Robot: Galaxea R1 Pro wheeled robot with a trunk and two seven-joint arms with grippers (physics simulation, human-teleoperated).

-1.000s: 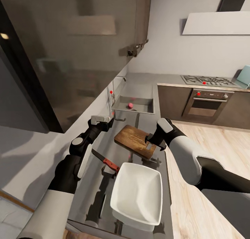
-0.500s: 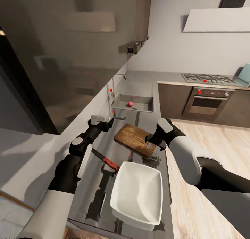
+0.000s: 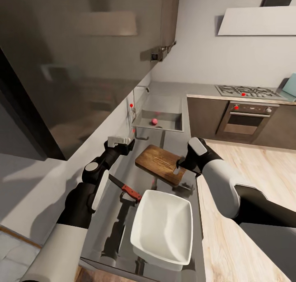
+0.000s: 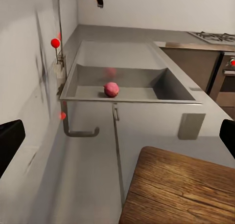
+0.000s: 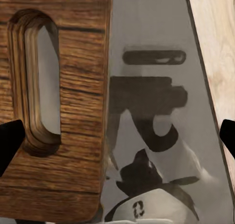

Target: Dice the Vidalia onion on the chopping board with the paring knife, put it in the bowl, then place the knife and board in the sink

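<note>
- The right gripper (image 3: pixel 179 170) hung spread wide and empty over the slotted end of the chopping board (image 3: pixel 159 163).
- The left gripper (image 3: pixel 122 141) was spread too, holding nothing.
- The Vidalia onion (image 3: pixel 154 121) lay in the sink (image 3: pixel 172 118).

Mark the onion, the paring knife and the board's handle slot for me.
onion (image 4: pixel 111 89), left wrist view, its rounded middle
paring knife (image 3: pixel 130 191), head view, reddish handle
chopping board (image 5: pixel 73 62), right wrist view, wood beside the slot

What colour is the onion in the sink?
Pinkish red; the onion shows best in the left wrist view.
</note>
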